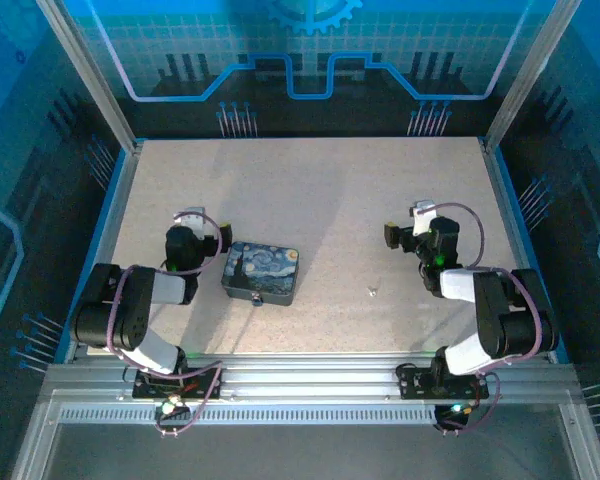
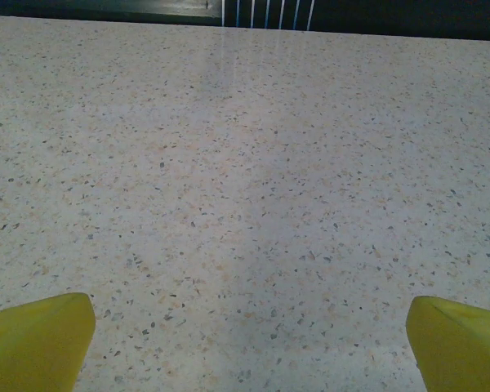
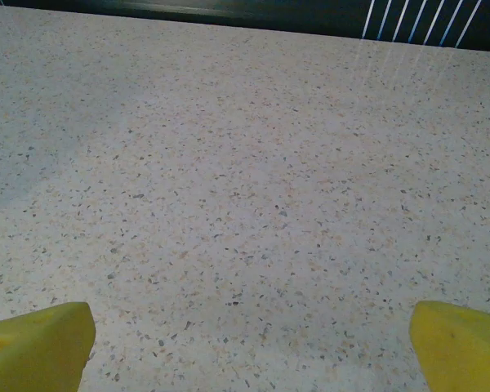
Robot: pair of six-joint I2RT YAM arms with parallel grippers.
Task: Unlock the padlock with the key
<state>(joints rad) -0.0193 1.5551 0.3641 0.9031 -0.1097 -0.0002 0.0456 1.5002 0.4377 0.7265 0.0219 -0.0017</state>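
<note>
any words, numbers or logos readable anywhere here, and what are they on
None can be read.
Box: swirly night-sky print, no words legible.
Back wall panel: gear shape and circuit-like lines, no letters or numbers.
Padlock and key: too small to show any marking.
Tabletop: plain speckles in both wrist views, no text.

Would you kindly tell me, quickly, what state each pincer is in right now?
Left pincer: open, holding nothing.
Right pincer: open, holding nothing.
</note>
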